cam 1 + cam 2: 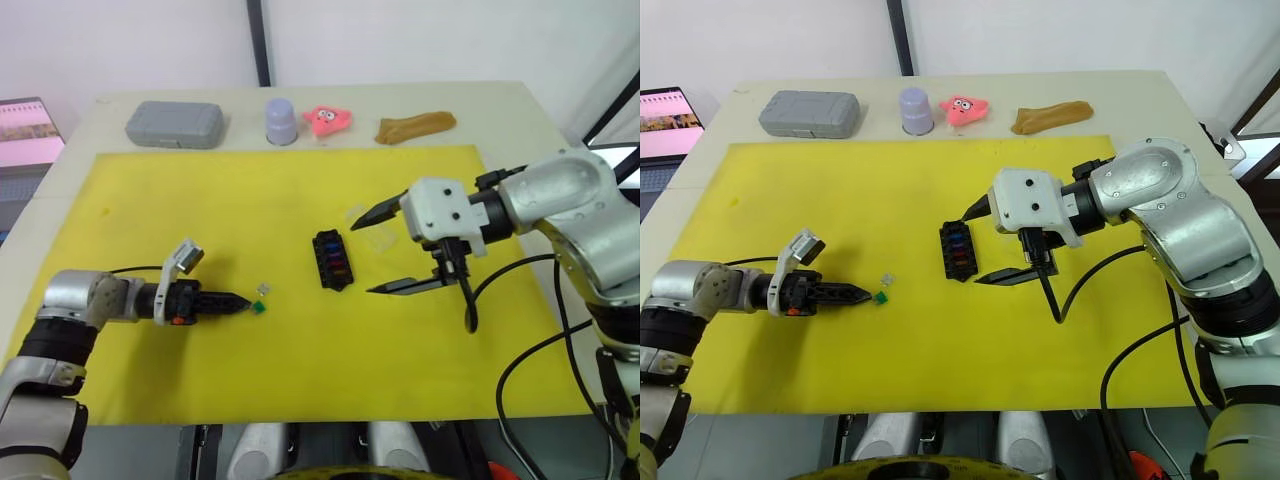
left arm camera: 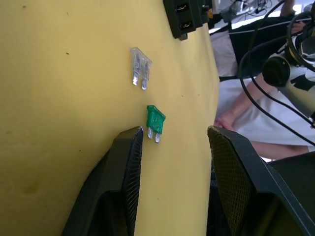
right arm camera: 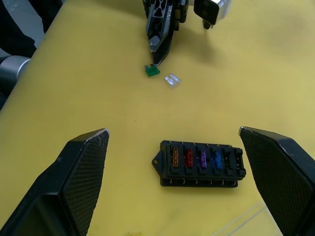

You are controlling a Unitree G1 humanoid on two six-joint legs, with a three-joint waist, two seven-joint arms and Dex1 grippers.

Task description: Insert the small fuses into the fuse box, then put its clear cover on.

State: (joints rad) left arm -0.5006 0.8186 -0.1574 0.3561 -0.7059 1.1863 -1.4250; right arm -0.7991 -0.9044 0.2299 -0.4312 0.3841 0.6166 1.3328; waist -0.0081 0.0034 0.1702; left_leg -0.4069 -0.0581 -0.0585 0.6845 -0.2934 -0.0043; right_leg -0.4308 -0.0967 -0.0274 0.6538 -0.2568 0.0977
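The black fuse box [image 1: 332, 259] lies at the middle of the yellow mat, with orange, red, purple and blue small fuses seated in its slots [image 3: 199, 158]. Two loose fuses lie to its left: a green one [image 2: 155, 119] and a clear grey one [image 2: 140, 64]. My left gripper [image 2: 174, 130] rests low on the mat, open, its tips just short of the green fuse. My right gripper [image 3: 173, 131] hovers wide open just right of the fuse box, empty. The clear cover [image 1: 372, 232] lies on the mat right of the box, under the right gripper.
Along the table's far edge stand a grey rounded case [image 1: 174, 124], a lavender cup [image 1: 281, 120], a pink toy [image 1: 328, 119] and a brown lump [image 1: 415, 125]. A laptop [image 1: 25, 130] sits off the left edge. A person's hand [image 2: 226, 120] shows beyond the mat.
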